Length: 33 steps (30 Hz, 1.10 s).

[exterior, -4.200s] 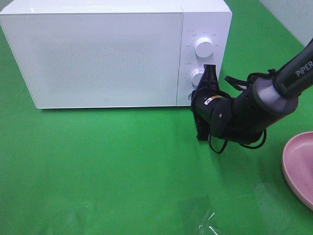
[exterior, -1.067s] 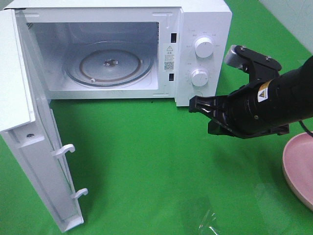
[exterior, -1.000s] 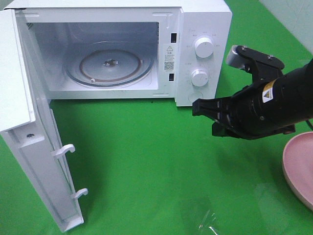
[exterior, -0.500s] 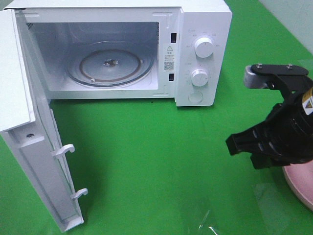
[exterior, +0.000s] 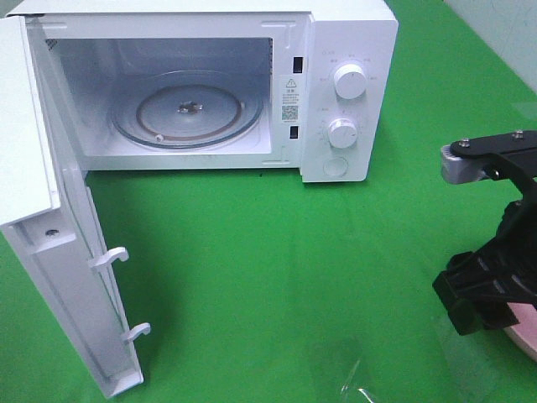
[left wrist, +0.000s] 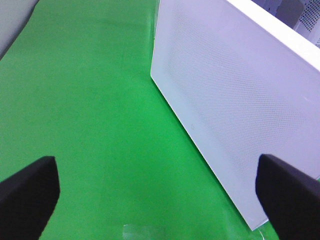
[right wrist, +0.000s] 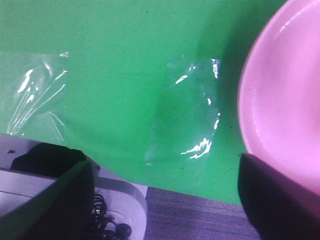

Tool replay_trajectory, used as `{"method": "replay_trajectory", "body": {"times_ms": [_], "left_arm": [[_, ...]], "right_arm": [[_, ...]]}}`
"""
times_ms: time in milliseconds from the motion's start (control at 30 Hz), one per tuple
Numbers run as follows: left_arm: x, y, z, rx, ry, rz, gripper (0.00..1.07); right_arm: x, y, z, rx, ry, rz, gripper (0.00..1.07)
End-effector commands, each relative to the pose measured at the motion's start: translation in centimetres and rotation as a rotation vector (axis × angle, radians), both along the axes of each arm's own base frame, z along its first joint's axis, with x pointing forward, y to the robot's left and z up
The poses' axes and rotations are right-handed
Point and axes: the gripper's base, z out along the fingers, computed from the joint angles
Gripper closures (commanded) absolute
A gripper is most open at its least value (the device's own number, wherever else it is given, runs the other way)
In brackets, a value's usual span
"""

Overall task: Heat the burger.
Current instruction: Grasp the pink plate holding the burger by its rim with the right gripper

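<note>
High view: the white microwave (exterior: 344, 92) fills the upper left. Its door (exterior: 50, 235) stands swung open along the left edge, and the glass turntable (exterior: 189, 109) shows inside. The right claw (exterior: 474, 298) hangs at the lower right edge above the green bench (exterior: 252, 252), beside the pink plate (exterior: 524, 336).

Left wrist view: the left claw (left wrist: 157, 195) is spread wide, pinching nothing, near the door's dotted outer face.

Right wrist view: the right claw is spread too, above a clear tape patch (right wrist: 190, 110) next to the plate.

The burger shows in no view, so I cannot tell its place.
</note>
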Motion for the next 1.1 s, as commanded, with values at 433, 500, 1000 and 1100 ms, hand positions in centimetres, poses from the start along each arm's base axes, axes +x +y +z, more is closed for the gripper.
{"method": "replay_trajectory", "body": {"times_ms": [433, 500, 1000, 1100], "left_arm": [[-0.2, 0.0, 0.0, 0.004, -0.014, -0.002, 0.07], [-0.2, 0.0, 0.0, 0.004, -0.014, -0.002, 0.07], [-0.2, 0.0, 0.0, 0.004, -0.014, -0.002, 0.07], [-0.2, 0.0, 0.0, 0.004, -0.014, -0.002, 0.07]], "right_arm": [[0.6, -0.7, 0.1, -0.089, -0.061, 0.073, 0.23], [1.0, -1.0, 0.0, -0.081, -0.067, 0.053, 0.23], [3.3, -5.9, -0.6, 0.012, -0.053, -0.148, 0.25], [3.7, -5.8, -0.8, 0.013, -0.053, -0.147, 0.25]]}}
